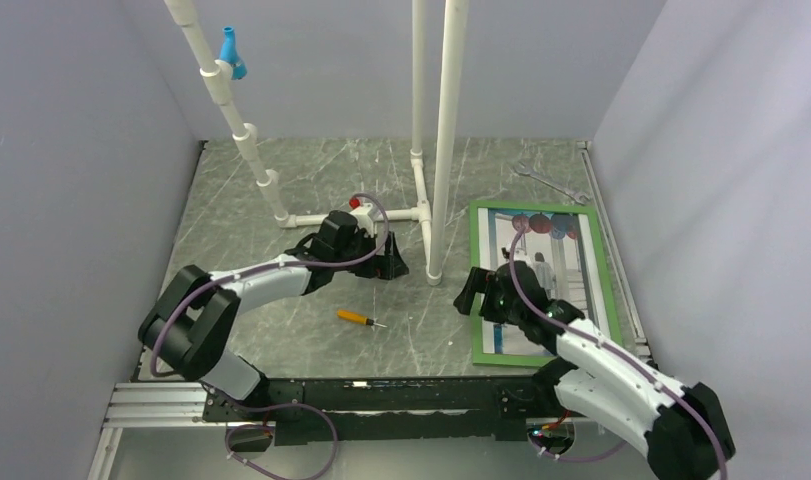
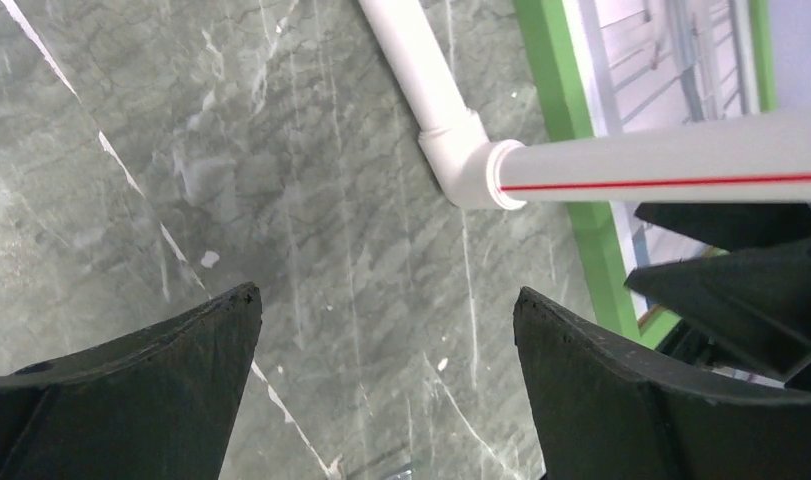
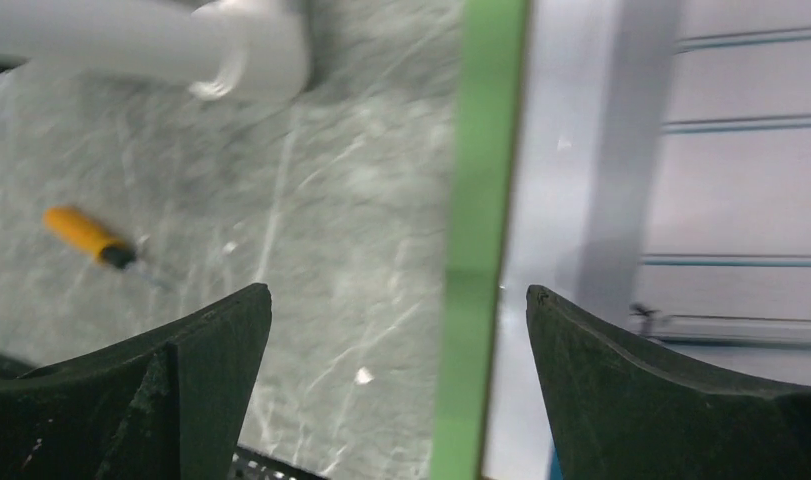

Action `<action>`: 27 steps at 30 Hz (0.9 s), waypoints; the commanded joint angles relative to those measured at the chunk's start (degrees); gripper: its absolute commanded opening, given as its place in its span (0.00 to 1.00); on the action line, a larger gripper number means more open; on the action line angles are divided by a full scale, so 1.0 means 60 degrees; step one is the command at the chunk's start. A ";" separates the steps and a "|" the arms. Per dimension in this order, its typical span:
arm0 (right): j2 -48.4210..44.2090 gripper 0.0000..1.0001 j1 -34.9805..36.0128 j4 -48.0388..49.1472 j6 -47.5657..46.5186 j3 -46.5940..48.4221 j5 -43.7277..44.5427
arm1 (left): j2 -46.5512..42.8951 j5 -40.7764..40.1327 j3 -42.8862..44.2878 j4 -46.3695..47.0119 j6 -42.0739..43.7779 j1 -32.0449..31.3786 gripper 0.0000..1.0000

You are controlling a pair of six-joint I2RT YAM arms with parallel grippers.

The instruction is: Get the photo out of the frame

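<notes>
The right gripper (image 3: 398, 300), jaws wide apart and empty, is hovering over the green frame (image 3: 478, 200), whose left rail is running between its fingers, with the photo (image 1: 586, 280) lying inside on its right finger's side. Its arm is reaching forward and inward, wrist tilted down. The left gripper (image 2: 386, 300), equally spread, is hanging beside the white pipe stand (image 2: 421, 70), with the frame off to its right.

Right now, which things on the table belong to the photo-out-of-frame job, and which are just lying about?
For the job:
green frame
photo, lying inside it

Lying about:
orange screwdriver
wrench
white pipe stand
blue fitting on the stand
</notes>
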 commanded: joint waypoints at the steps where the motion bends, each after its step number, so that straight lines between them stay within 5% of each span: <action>1: -0.1211 1.00 0.1021 0.1920 0.0732 -0.0745 0.0553 | -0.1004 0.0047 -0.0483 0.0526 -0.0208 -0.0047 0.99; 12: 0.1462 1.00 0.2527 0.6747 0.0047 -0.1127 0.1772 | -0.3719 -0.0979 -0.1850 -0.0662 0.0001 0.0044 0.99; 27: 0.4718 0.99 0.2309 0.8237 0.0470 -0.0056 0.2695 | -0.6361 -0.1283 -0.2471 -0.2286 -0.0224 0.0253 1.00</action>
